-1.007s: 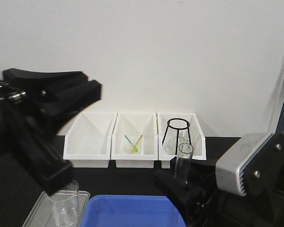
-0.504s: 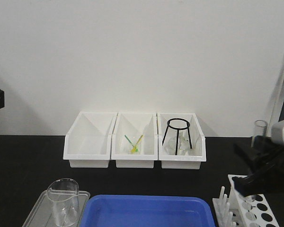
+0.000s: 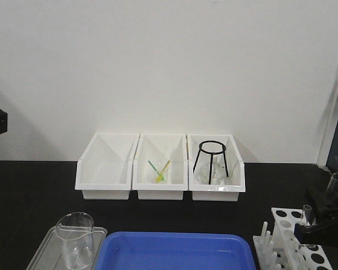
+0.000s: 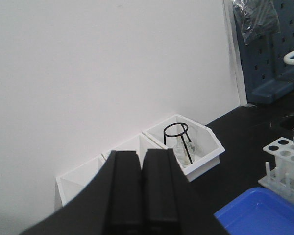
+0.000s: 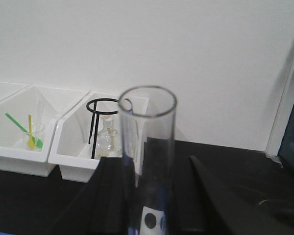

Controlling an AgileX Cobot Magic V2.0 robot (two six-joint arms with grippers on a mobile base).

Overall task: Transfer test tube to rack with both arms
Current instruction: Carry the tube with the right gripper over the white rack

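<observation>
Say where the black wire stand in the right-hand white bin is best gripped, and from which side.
Probably by its top ring, from straight above. The black wire stand is upright in the bin, whose walls screen the lower legs, with a glass flask between them; the ring stands above the front wall.

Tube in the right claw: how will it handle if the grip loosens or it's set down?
Thin clear glass, so the tube is probably fragile; squeeze gently. Its smooth round wall in the right claw looks slippery and might slide. Laid flat, it would likely roll.
</observation>
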